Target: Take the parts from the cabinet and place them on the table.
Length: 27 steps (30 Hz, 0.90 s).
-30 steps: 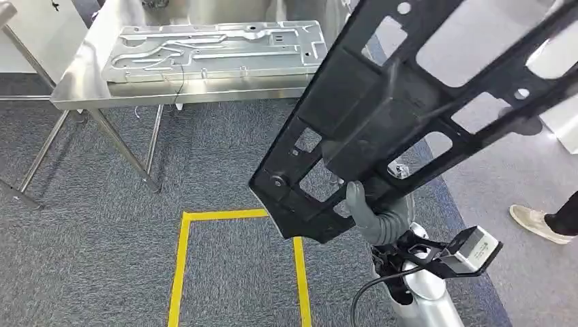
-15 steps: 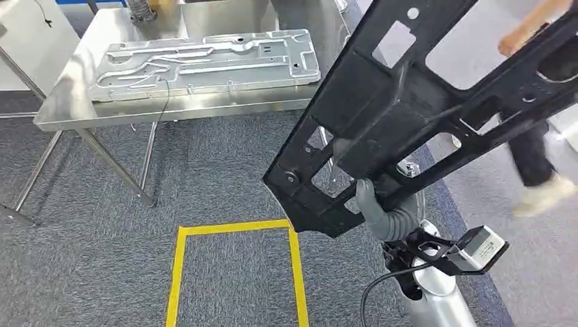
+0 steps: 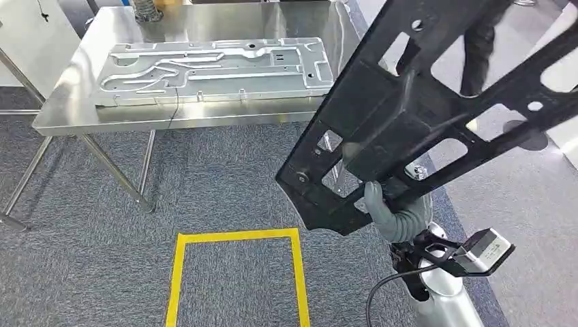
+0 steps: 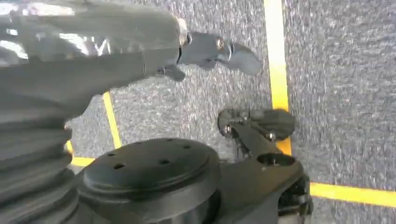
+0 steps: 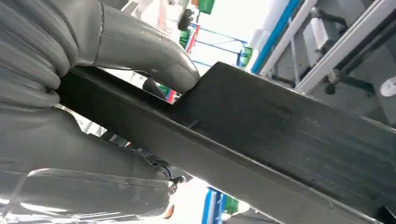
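The whole view has shifted (camera moving), and the person (image 3: 480,48) has walked behind the black frame (image 3: 409,116).

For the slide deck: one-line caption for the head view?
Right robot hand carries black frame part toward steel table holding a metal panel.

A steel table (image 3: 204,117) on grey carpet (image 3: 88,272) bears a flat silver metal panel (image 3: 215,68).
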Each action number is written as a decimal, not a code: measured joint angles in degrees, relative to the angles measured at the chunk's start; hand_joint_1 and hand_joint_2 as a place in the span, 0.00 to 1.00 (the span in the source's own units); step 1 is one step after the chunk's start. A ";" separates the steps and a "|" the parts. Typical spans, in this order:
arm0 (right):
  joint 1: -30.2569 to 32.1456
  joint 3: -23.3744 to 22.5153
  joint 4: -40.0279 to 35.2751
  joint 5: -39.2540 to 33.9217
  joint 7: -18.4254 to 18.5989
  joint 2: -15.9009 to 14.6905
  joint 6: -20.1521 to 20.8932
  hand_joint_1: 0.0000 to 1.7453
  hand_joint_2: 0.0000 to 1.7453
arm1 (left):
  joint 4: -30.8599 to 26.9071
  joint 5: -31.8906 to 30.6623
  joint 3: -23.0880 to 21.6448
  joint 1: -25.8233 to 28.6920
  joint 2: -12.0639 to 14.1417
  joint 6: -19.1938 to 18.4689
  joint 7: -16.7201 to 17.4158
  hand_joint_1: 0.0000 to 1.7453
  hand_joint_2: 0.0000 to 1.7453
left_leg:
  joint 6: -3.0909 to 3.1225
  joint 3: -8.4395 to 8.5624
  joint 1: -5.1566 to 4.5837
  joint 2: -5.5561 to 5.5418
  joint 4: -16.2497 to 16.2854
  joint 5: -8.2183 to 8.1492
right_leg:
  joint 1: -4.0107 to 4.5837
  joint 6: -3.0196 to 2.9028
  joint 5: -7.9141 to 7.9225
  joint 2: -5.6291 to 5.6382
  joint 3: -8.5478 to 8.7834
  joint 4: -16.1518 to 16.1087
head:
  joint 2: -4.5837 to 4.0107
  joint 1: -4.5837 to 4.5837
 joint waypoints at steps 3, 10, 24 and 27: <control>0.03 -0.04 0.00 0.00 -0.37 -0.41 -0.04 1.00 1.00 | 0.00 0.00 0.00 -0.04 0.00 -0.07 -0.04 0.00 1.00 | -0.31 1.82 -0.09 -0.09 -0.07 -1.37 | 0.10 -0.87 9.89 -0.03 3.72 -13.04 | 0.00 0.00; 0.27 -0.37 -0.04 0.00 -0.76 -0.87 -0.63 1.00 1.00 | 0.00 0.00 0.00 -0.32 -0.09 -0.13 -0.26 0.00 1.00 | -2.49 2.23 -0.14 0.15 3.90 -3.43 | 0.20 -3.42 8.85 -0.16 6.98 -16.03 | -0.02 0.00; -0.08 -0.63 0.20 0.00 -0.74 -1.24 -0.17 1.00 1.00 | 0.00 0.07 0.11 0.08 -0.09 0.02 -0.24 0.00 1.00 | -0.92 -3.19 0.53 0.12 0.85 1.96 | -0.19 -0.46 4.47 -0.04 11.28 -15.37 | 0.00 -0.02; -0.66 -0.79 0.28 -0.02 -0.79 -1.49 0.00 1.00 1.00 | 0.00 0.07 0.31 -0.12 -0.09 0.11 -0.37 0.00 1.00 | 0.01 -2.09 0.31 0.12 0.60 1.21 | -0.25 -0.21 2.09 -0.07 5.01 -4.75 | 0.00 0.00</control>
